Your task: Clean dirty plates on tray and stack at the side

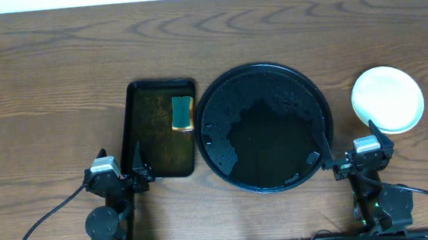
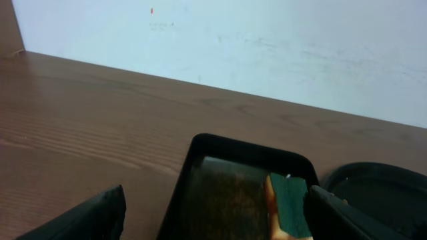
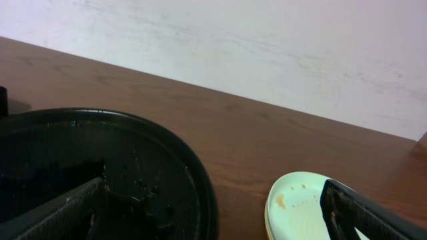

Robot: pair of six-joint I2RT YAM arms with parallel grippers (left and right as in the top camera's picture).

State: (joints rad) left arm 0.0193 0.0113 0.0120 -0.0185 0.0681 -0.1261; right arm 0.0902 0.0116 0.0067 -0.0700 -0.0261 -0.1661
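The plates [image 1: 387, 99] sit stacked on the tabletop [image 1: 40, 88], right of the wet tray [image 1: 268, 158]. The left fingers [image 2: 87, 217] and right fingers [image 3: 60, 213] gape wide, empty.

Plates [image 1: 387, 99] stacked, count unclear; sponge [image 2: 287, 200] cut by bottom edge, left wrist view

You have a wood-grain table [image 1: 40, 88], matt brown. The tray [image 1: 274, 91] reads glossy black, beaded with droplets; the plates [image 1: 387, 98] look smooth, faintly shiny.
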